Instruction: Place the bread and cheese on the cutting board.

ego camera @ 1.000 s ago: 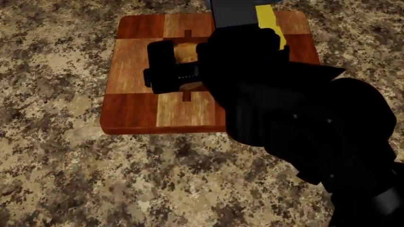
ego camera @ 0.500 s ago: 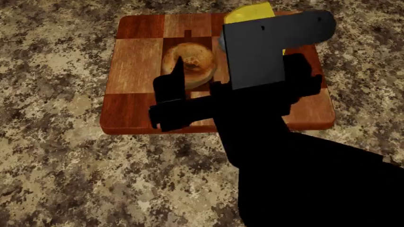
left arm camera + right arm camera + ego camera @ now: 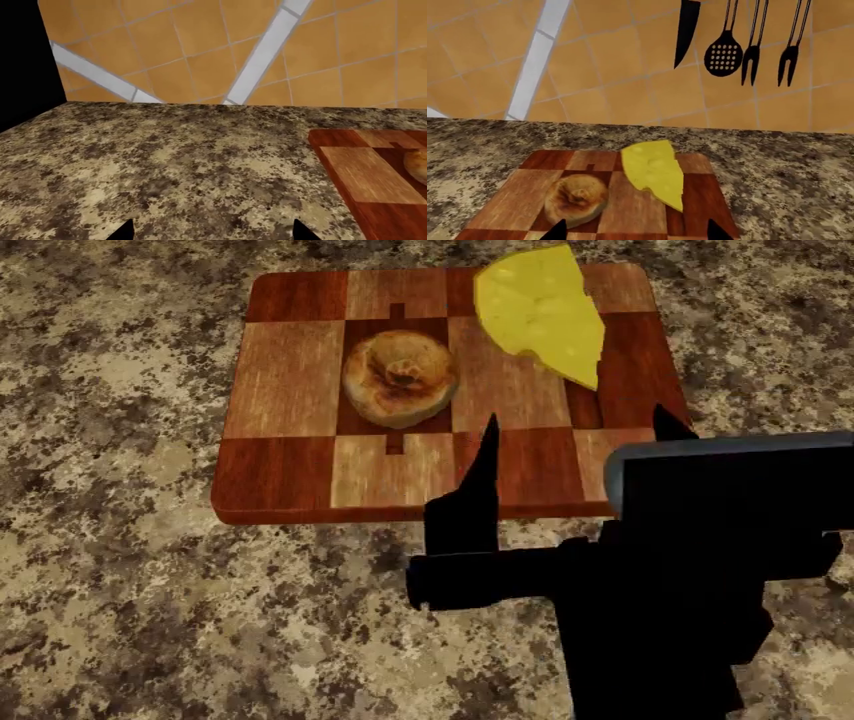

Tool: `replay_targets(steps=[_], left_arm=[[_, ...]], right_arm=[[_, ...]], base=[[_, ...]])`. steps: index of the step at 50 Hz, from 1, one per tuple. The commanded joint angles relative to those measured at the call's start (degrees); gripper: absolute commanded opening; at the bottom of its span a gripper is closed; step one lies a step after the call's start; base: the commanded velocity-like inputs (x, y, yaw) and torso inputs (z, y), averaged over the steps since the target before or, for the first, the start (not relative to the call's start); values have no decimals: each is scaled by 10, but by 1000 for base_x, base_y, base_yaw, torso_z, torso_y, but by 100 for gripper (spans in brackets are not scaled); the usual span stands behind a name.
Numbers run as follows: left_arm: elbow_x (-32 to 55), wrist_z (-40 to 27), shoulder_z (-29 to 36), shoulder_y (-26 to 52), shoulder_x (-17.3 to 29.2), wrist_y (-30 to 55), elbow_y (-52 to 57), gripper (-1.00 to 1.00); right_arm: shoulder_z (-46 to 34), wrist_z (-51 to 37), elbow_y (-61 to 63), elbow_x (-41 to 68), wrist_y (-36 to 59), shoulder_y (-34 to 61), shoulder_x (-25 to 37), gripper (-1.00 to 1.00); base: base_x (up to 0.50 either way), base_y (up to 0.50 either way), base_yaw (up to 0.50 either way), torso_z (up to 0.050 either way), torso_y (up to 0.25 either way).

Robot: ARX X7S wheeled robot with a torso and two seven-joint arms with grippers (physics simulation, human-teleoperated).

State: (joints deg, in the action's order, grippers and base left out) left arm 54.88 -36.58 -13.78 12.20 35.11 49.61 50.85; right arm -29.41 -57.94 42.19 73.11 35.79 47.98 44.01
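The bread [image 3: 399, 377], a round golden-brown bun, sits near the middle of the checkered cutting board [image 3: 280, 390]. The yellow cheese [image 3: 543, 312] wedge lies on the board's far right part. Both also show in the right wrist view, bread [image 3: 576, 198] and cheese [image 3: 654, 171] on the board [image 3: 514, 200]. My right gripper [image 3: 577, 445] is open and empty, over the board's near edge, apart from both foods. In the left wrist view, my left gripper [image 3: 210, 232] is open over the bare counter, with the board [image 3: 360, 170] and the bun's edge [image 3: 418, 166] off to one side.
The speckled granite counter [image 3: 120, 590] surrounds the board. A tiled wall [image 3: 627, 65] stands behind it, with a knife [image 3: 686, 30], a slotted spoon [image 3: 723, 55] and forks [image 3: 790, 50] hanging there. The counter's end [image 3: 60, 107] shows in the left wrist view.
My right gripper let go of the bread, which stays on the board, and drew back toward the board's near edge with its jaws open. The cheese has not moved.
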Motion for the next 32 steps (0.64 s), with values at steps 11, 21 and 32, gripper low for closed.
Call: replay_targets(steps=[11,21,32], left_arm=[[-17,8,31,11,1,-7,-2,100],[-13,-4,44,21,4,4,9,100],[-2,-10,49,29,7,9,15,100]], right_arm=[[115,-173,159,216,-23,78,190,100],[227,-257,178,363,68,148,165,100],[311,-320,178,468,113,207,176,100]], base=[[0,0,0,0,0],[0,0,0,0,0],[0,0,0,0,0]])
